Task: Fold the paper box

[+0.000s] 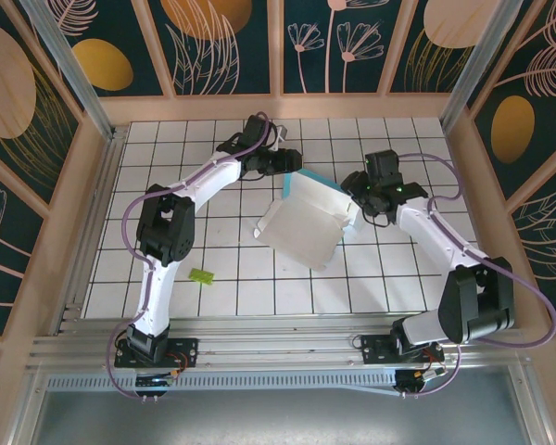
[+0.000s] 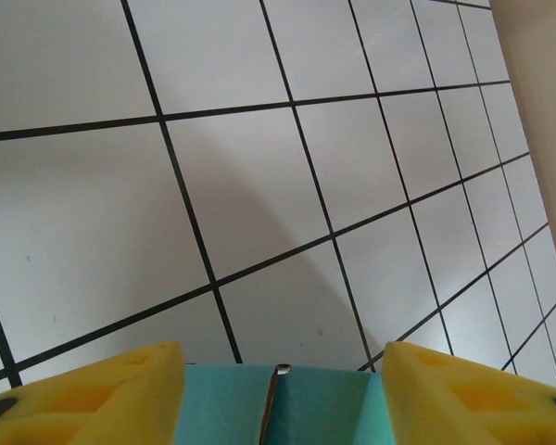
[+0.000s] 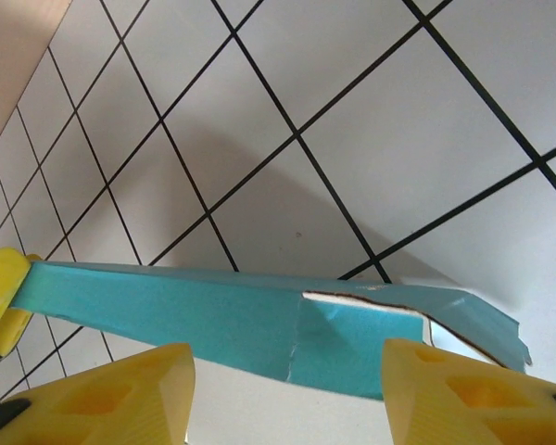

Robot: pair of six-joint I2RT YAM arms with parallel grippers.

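Note:
The paper box (image 1: 301,221) lies partly folded in the middle of the tiled table, white inside up, with a turquoise wall raised along its far edge. My left gripper (image 1: 292,167) is at the far left corner of that wall. In the left wrist view its jaws (image 2: 280,360) stand open, with a turquoise panel (image 2: 324,408) split by a slit lying between the yellow fingers (image 2: 102,389). My right gripper (image 1: 357,197) is at the box's right corner. Its jaws (image 3: 285,360) are open too, and the turquoise wall (image 3: 213,315) runs across the gap, unpinched.
A small lime-green scrap (image 1: 201,275) lies on the tiles near the left arm. Wooden walls (image 1: 278,107) ring the tiled table (image 1: 389,278). The left gripper's yellow finger (image 3: 0,297) shows at the far end of the turquoise wall.

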